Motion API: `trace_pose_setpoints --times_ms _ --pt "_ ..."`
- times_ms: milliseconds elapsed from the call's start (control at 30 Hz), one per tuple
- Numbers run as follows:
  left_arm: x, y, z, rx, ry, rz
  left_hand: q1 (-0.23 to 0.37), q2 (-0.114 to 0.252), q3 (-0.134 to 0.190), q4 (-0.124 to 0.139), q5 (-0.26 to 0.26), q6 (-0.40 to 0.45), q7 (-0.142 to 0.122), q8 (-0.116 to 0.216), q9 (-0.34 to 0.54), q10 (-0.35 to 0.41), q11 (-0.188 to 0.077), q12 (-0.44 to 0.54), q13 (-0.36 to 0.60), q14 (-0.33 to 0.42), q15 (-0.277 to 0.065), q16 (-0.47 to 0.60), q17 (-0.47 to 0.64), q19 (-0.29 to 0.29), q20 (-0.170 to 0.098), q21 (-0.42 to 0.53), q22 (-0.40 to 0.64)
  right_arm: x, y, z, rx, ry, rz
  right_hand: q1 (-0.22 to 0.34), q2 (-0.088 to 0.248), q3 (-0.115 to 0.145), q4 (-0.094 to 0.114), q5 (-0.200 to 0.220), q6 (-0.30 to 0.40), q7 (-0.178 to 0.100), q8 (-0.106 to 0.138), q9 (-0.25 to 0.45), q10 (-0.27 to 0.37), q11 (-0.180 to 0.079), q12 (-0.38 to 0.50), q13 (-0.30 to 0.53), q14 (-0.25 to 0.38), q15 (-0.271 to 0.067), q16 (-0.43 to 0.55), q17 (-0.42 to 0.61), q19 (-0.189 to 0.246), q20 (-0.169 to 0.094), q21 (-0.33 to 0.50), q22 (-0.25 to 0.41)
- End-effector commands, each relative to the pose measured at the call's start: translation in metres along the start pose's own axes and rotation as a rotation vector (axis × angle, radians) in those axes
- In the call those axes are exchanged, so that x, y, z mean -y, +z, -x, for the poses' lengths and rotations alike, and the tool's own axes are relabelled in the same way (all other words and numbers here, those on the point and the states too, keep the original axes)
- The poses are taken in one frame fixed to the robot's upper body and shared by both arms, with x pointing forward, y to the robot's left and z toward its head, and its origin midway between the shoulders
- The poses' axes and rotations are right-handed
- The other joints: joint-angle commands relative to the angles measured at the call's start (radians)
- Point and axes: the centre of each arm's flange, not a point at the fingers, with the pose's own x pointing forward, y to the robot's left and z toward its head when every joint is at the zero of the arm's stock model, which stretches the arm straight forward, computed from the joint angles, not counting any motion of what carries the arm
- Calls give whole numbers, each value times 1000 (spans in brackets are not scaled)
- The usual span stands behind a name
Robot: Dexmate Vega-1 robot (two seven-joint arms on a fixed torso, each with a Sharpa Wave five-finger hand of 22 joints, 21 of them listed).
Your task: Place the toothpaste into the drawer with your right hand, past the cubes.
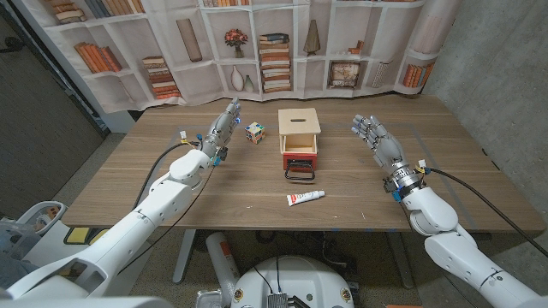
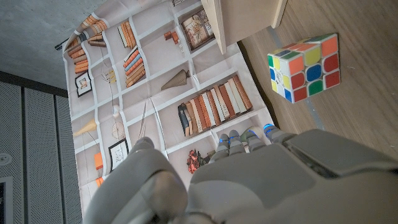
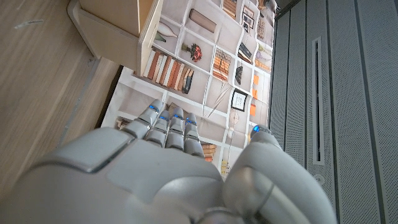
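Observation:
A white toothpaste tube with a red end lies near the table's front edge, in front of the small wooden drawer box. The box's red drawer is pulled out toward me, with a black handle. One multicoloured cube sits left of the box, also seen as the cube. My right hand is held above the table to the right of the box, fingers apart, holding nothing. My left hand is raised left of the cube, fingers extended, empty.
The wooden table has bare surface on both sides of the box. A bookshelf-print curtain hangs behind the far edge. The box's edge shows beyond my right hand's fingers.

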Motion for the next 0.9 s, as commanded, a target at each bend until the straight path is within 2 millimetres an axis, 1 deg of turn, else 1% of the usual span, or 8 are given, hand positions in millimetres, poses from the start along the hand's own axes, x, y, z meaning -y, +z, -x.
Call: trace_pose_setpoints --times_ms 33,167,900 --pt "0 -1 4 9 5 8 6 8 -6 -2 4 4 3 -4 2 2 0 -2 2 -4 -1 -1 3 -29 -17 4 6 -7 6 7 2 23 26 10 3 2 -5 5 12 -4 -1 5 8 -3 5 5 12 -6 2 5 10 -7 -3 3" --pt "1 -2 5 7 -2 7 7 9 -7 -2 4 5 3 -4 2 2 -1 -3 2 -1 -2 0 3 -24 -17 5 6 -9 6 8 5 33 28 11 4 3 -6 4 13 -4 -1 5 10 -5 5 5 17 -8 3 5 13 -7 -3 4" --pt "0 -5 11 -3 0 2 8 11 -11 -2 4 6 3 -5 2 3 0 -4 2 -1 -1 -1 3 -30 -14 2 6 -23 9 17 6 68 38 20 7 5 -13 2 19 -6 -1 5 18 -1 5 6 22 -7 1 5 20 -5 -10 4"
